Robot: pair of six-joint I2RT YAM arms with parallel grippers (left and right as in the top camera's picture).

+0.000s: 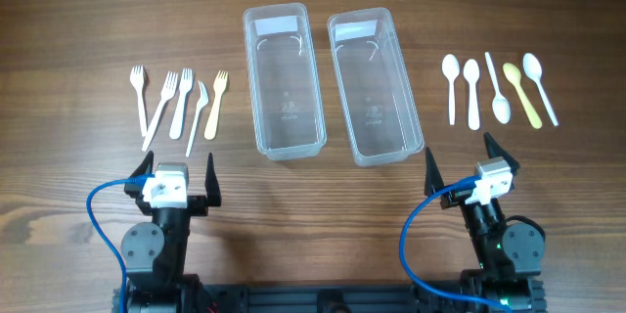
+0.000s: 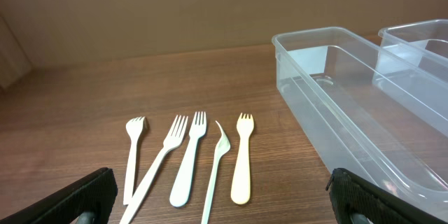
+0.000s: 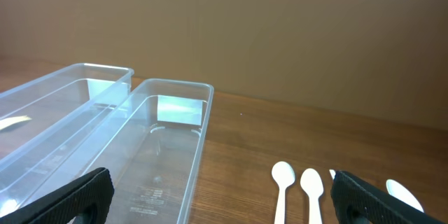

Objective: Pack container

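Container pair at table centre: left container (image 1: 285,88) and right container (image 1: 376,88), side by side with narrow gap, both empty.

Left end effector (image 1: 180,159) spread wide, holding nothing; black tapered fingers. Right end effector (image 1: 460,152) also wide, holding nothing.

Forks (image 1: 181,105) in row beyond left one: four white, one pale yellow, smooth plastic. Spoons (image 1: 499,88) in row beyond right one: four white, one yellow.

Containers clear thin plastic, long, rectangular, rounded corners.

Table (image 1: 78,20) brown wood grain, matte. Plain brown wall (image 3: 280,28) behind.
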